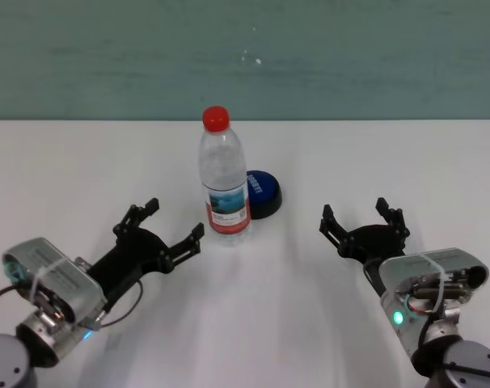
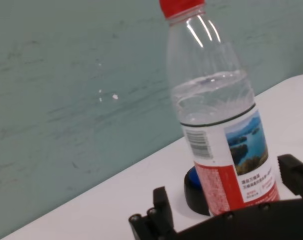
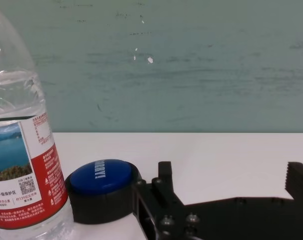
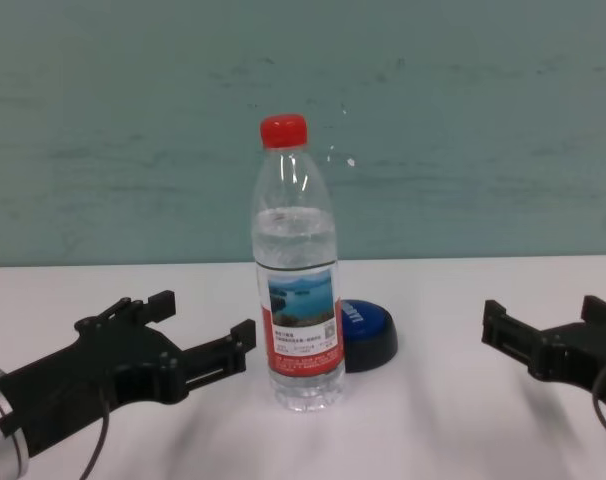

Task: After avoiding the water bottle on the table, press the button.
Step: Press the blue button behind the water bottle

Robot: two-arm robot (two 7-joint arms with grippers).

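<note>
Both pincers, left [image 1: 164, 226] and right [image 1: 365, 220], wide open, empty, either side of water bottle [image 1: 225, 182]. Tall, light, easily tipped. Button [image 1: 263, 192] just behind bottle: stiff, for pressing on blue dome.

A scuffed teal wall [image 1: 245, 56] with small white chips stood at 12 o'clock, behind the white table [image 1: 67, 170].

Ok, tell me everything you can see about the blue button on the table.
The button is a low round dome with a glossy blue top, small white lettering and a wider black base, plastic by the look. It sits flat on the white table, just behind and to the right of the upright bottle, which hides part of it from the head and chest views. Whether the two touch cannot be told. Neither claw touches it.
</note>
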